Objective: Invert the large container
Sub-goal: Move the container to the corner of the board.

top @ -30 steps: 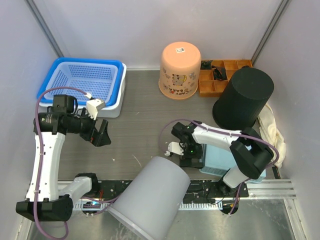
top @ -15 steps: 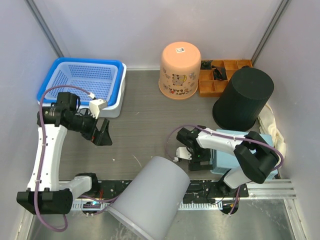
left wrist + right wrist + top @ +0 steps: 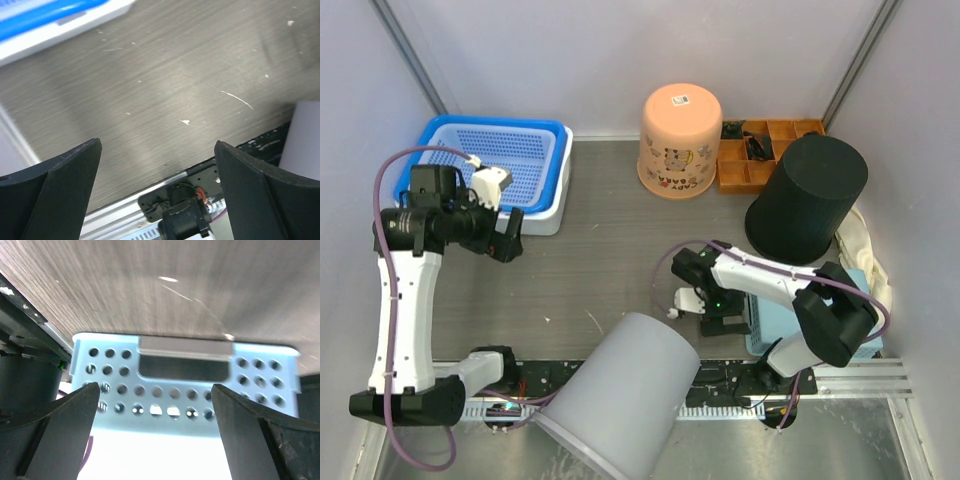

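large grey container [image 3: 620, 395] tilted, near centre | left jaws spread, empty, by blue basket [image 3: 500, 123] | right jaws spread, empty, facing pale crate [image 3: 185, 385]

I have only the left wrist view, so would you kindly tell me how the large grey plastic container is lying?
Observer: The large grey plastic container lies tipped over at the near edge, its open rim towards the near left.
Operator: Thank you. What is the right tool doing?
Observer: The right tool is open, holds nothing, and faces a pale blue perforated basket.
Operator: And where does my left tool sit relative to the container?
Observer: The left tool hangs beside the blue mesh basket at the far left, well apart from the container.
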Robot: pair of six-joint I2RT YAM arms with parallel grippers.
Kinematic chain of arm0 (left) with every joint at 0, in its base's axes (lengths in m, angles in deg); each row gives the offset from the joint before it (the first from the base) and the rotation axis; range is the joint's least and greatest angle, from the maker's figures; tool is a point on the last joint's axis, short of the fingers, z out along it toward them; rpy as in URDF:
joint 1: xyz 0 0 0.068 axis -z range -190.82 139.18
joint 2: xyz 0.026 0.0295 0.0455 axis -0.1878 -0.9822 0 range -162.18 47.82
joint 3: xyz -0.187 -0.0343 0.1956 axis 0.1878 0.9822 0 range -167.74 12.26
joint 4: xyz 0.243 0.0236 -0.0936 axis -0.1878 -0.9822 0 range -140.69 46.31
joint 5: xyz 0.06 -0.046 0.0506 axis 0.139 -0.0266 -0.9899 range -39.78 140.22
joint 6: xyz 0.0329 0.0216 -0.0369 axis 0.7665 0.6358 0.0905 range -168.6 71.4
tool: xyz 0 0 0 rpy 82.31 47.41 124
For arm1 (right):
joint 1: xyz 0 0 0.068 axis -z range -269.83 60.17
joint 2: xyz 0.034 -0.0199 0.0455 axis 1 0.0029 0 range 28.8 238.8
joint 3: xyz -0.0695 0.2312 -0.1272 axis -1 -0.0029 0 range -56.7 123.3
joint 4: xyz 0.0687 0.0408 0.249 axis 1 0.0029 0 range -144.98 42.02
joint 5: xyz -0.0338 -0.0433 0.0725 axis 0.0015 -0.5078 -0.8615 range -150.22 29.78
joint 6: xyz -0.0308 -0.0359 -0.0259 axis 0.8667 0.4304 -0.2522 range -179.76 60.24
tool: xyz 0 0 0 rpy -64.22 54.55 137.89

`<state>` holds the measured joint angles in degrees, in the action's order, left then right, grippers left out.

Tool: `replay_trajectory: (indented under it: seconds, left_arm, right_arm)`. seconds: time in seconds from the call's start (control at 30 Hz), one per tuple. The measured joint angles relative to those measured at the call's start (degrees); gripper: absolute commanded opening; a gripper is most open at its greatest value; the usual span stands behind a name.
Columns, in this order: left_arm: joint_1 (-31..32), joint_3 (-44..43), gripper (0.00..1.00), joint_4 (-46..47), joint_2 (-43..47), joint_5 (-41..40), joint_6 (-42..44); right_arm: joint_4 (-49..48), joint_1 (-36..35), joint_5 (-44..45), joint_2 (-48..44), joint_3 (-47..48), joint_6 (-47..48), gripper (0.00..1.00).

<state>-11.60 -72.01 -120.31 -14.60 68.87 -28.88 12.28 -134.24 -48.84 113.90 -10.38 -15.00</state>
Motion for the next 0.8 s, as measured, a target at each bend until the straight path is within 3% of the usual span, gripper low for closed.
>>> replay_trajectory:
  seconds: [0.27,0.37,0.47,0.53,0.63,0.8]
  left_arm:
    - [0.00,-16.44,0.99,0.74,-18.84,-11.32,-2.54]
    - [0.00,-20.90,0.85,1.42,-26.53,-11.43,-2.75]
    - [0.00,-25.70,0.82,1.33,-32.00,-11.10,-2.80]
    - [0.00,-31.12,0.91,1.42,-35.95,-10.19,-3.10]
    - [-0.02,-38.95,0.94,2.25,-41.81,-8.33,-5.38]
    - [-0.11,-42.05,0.93,7.89,-50.05,-2.62,-11.72]
  right_arm:
    - [2.01,0.26,2.08,0.20,23.08,-0.83,1.00]
    - [-0.72,0.55,2.12,0.70,29.51,-0.48,1.00]
    - [-3.80,0.74,2.93,0.81,31.58,-0.04,1.00]
    - [-5.64,1.01,3.87,0.81,31.69,0.13,1.00]
    - [-8.41,1.88,4.63,0.81,31.76,-0.35,1.00]
    - [-11.32,4.33,3.41,-0.87,31.47,-2.23,1.00]
